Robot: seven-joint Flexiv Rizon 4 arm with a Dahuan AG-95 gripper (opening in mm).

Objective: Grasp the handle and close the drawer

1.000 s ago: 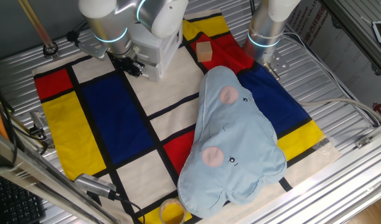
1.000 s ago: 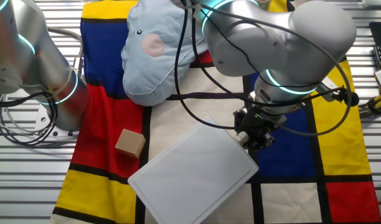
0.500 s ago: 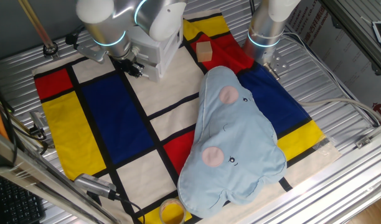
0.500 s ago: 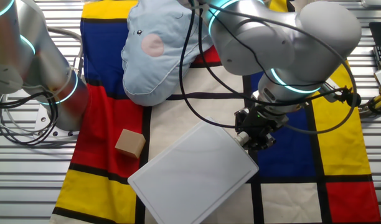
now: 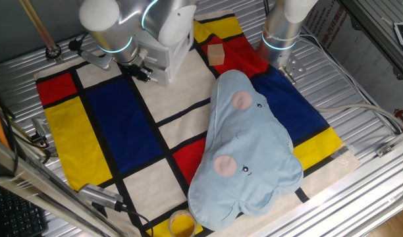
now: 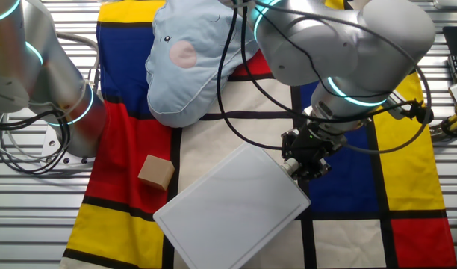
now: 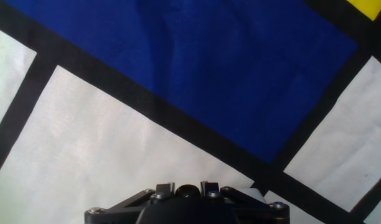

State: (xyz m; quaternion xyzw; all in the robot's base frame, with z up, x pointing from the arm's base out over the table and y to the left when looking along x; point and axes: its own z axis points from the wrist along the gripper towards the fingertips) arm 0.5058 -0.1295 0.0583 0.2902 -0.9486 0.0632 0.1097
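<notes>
Colour-block cloth covers worktop (image 5: 359, 79). Tool (image 6: 303, 162) touches cabinet (image 6: 236, 202) front; drawer appears shut. Tool's opening: cannot tell. Retreat remains.

Robot lab: slatted aluminium table (image 5: 359, 79), cabled arms (image 6: 34, 82).

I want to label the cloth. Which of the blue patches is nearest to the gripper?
The big blue patch left of the pillow: the gripper hangs at its top corner. The other blue patch lies beyond the pillow.

Two high fixed cameras face the checkered cloth (image 5: 142, 125) from opposite sides; the hand camera looks down close.
</notes>
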